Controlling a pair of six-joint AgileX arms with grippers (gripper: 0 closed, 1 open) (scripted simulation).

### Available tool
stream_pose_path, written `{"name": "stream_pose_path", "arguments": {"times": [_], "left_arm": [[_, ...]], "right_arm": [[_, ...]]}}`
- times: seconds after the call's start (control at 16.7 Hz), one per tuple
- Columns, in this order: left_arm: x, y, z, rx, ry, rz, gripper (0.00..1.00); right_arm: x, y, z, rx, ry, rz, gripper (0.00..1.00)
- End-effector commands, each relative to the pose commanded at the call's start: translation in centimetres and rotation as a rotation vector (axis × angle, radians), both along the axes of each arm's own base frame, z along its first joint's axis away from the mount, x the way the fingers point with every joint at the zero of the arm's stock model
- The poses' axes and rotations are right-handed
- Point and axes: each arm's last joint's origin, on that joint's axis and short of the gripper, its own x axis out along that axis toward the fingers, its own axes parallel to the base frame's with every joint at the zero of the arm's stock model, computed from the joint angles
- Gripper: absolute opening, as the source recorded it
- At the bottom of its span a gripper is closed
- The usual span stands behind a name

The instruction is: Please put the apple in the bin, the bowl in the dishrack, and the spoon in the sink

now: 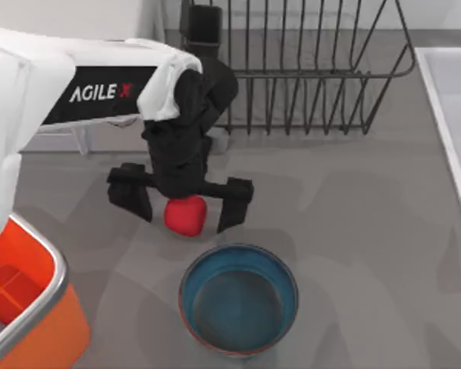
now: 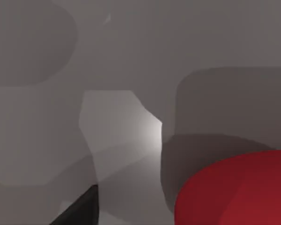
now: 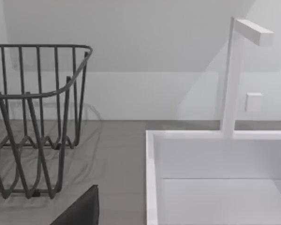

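Apple (image 1: 186, 215) sits on the table (image 1: 353, 200) left of centre in the top view, right between the left gripper (image 1: 183, 201) fingers. Left finger (image 1: 131, 192) stands off the apple's left side with a visible gap; right finger (image 1: 234, 203) is just beside its right side, can't tell if touching. Jaws spread wide, much wider than the apple, nothing clamped. Wrist body sits just above the apple in the top view.

Left wrist view: apple (image 2: 239, 192) at lower right of frame, one dark fingertip (image 2: 82, 211) at the bottom edge, well apart from it, grey table between.

Bowl (image 1: 238, 298) lower centre of the top view, upright, teal inside, just below the apple and apart from it. Bin (image 1: 31, 307) at lower left corner. Dishrack (image 1: 307, 69) top centre, black part of the left arm at its left corner. Sink (image 1: 453, 115) at right edge.

Right wrist view: dishrack (image 3: 33, 122) at left, sink (image 3: 215, 178) at lower right with white faucet (image 3: 236, 75) above, dark right gripper finger (image 3: 82, 211) at bottom edge; jaw state not discernible.
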Motion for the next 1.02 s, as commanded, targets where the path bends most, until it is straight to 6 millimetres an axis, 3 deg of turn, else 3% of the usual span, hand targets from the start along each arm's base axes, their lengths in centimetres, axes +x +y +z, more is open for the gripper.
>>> {"name": "stream_pose_path", "arguments": {"times": [0.3, 1.02], "left_arm": [[-0.05, 0.01, -0.59, 0.001, 0.001, 0.0, 1.0], [-0.05, 0.01, -0.59, 0.001, 0.001, 0.0, 0.1]], "right_arm": [[0.0, 0.0, 0.0, 0.0, 0.0, 0.0, 1.0], [0.0, 0.0, 0.0, 0.0, 0.0, 0.0, 1.0]]}}
